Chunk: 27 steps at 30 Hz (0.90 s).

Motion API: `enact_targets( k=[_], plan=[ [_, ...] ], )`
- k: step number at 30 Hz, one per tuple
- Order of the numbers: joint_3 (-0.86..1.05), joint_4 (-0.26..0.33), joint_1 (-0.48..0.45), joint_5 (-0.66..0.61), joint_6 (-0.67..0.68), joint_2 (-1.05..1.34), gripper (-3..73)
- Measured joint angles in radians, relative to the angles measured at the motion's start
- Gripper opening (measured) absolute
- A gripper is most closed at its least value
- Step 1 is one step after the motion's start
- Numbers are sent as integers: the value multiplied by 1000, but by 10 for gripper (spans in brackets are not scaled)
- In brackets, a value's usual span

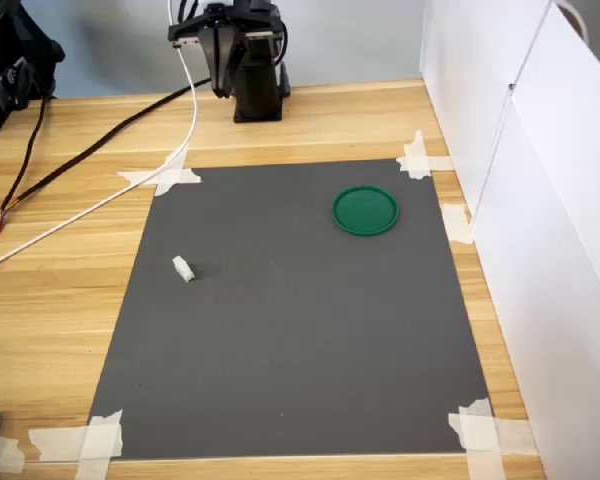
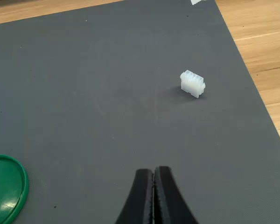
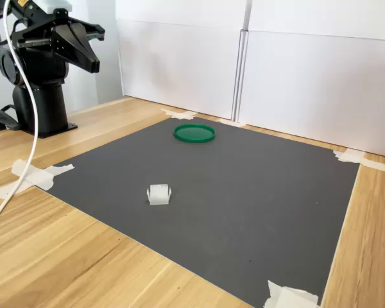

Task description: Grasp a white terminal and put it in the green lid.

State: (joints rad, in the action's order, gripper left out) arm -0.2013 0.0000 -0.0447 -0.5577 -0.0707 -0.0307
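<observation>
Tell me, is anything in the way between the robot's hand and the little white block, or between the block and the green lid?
Nothing visible blocks either path. The hand is shut, raised near the arm's base, with only bare gray mat between it and the white terminal. From the terminal to the green lid, the mat is bare too.

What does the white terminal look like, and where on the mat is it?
Find the dark grey mat taped to the wooden table. Near its edge at the first exterior view's left sits the white terminal, a tiny ribbed plastic block standing up off the mat, unlike the flat corner tape.
</observation>
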Motion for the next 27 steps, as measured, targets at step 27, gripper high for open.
enact_targets(
  k=[27],
  plan=[
    [-27,0,0,-13,11,-33,-22]
  ],
)
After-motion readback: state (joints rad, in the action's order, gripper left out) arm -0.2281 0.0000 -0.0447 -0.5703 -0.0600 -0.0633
